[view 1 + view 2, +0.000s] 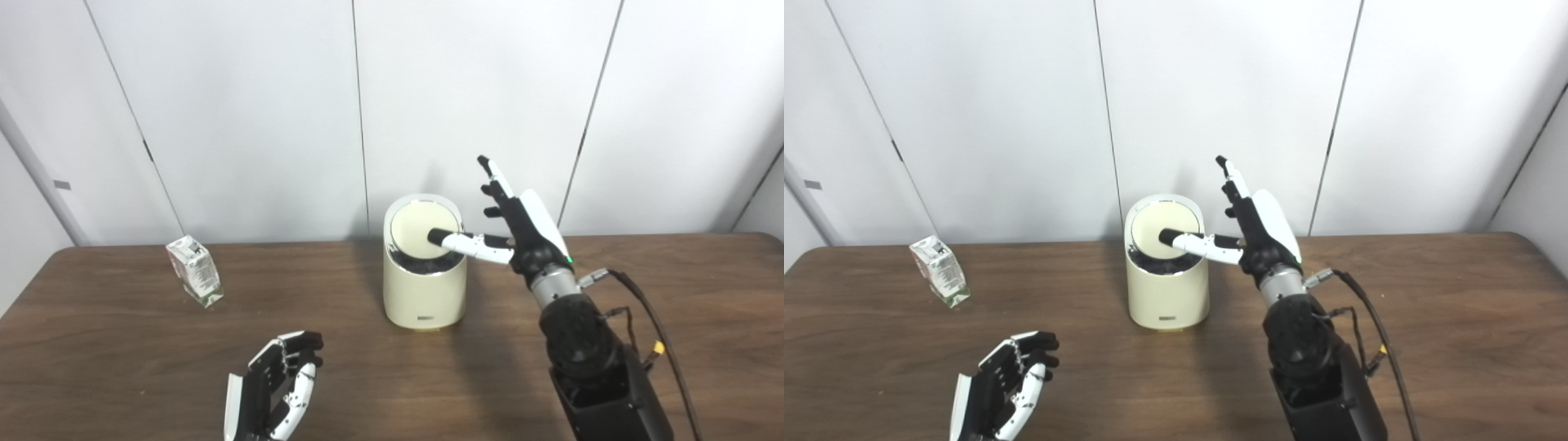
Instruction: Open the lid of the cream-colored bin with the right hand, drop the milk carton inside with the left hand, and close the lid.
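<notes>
The carton (194,271) stands tilted on the surface (122,355) well left of the bin (424,288), nearer the empty, loosely curled left hand (275,386) than the spread right hand (514,229) with its thumb over the closed lid (422,226).

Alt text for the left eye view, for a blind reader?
The right hand holds its thumb over the cream bin's closed lid. The milk carton stands on the table to the left; the left hand waits empty.
</notes>
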Tool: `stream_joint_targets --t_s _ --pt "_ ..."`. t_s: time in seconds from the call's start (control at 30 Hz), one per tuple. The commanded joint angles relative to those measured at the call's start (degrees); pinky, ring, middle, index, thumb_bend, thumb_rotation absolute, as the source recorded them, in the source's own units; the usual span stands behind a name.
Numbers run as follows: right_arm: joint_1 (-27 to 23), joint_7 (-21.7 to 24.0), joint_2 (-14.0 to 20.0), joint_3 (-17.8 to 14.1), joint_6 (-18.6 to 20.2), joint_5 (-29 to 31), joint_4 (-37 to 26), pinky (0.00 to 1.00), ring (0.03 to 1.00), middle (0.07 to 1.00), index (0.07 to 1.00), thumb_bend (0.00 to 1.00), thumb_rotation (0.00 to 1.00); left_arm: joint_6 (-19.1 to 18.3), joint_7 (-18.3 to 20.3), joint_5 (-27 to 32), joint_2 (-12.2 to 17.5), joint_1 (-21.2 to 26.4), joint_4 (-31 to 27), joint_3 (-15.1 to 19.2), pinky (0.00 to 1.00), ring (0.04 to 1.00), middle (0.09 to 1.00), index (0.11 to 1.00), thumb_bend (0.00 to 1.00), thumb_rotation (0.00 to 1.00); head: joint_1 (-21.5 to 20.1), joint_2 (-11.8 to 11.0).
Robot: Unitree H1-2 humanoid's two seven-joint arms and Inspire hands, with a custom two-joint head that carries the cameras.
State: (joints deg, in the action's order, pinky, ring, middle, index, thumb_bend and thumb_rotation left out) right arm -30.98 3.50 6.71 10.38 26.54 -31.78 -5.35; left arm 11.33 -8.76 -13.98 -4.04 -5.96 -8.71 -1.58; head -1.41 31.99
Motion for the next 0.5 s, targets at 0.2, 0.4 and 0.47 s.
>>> stream_joint_targets --t_s 0.2,0.4,0.47 --pt "-3.06 -3.60 -0.83 0.77 -2.08 -1.33 4.01 0.89 0.982 1.000 1.000 0.85 0.39 2.12 -0.63 -0.62 -0.75 0.74 -1.48 -0.56 0.51 0.574 0.647 0.652 0.21 0.38 -0.02 -0.06" --pt "-3.43 -4.19 -0.70 1.34 -1.84 -1.72 7.82 0.93 1.000 1.000 0.997 0.81 0.39 2.20 -0.72 -0.31 -0.97 0.81 -1.22 -0.67 0.51 0.571 0.645 0.647 0.22 0.40 -0.06 -0.19" --pt "-3.74 -4.16 -0.35 1.89 -1.61 -2.17 8.93 0.93 1.000 1.000 0.994 0.80 0.39 1.90 -0.74 -0.42 -1.06 0.76 -1.39 -0.73 0.50 0.571 0.645 0.646 0.22 0.41 -0.07 -0.22"
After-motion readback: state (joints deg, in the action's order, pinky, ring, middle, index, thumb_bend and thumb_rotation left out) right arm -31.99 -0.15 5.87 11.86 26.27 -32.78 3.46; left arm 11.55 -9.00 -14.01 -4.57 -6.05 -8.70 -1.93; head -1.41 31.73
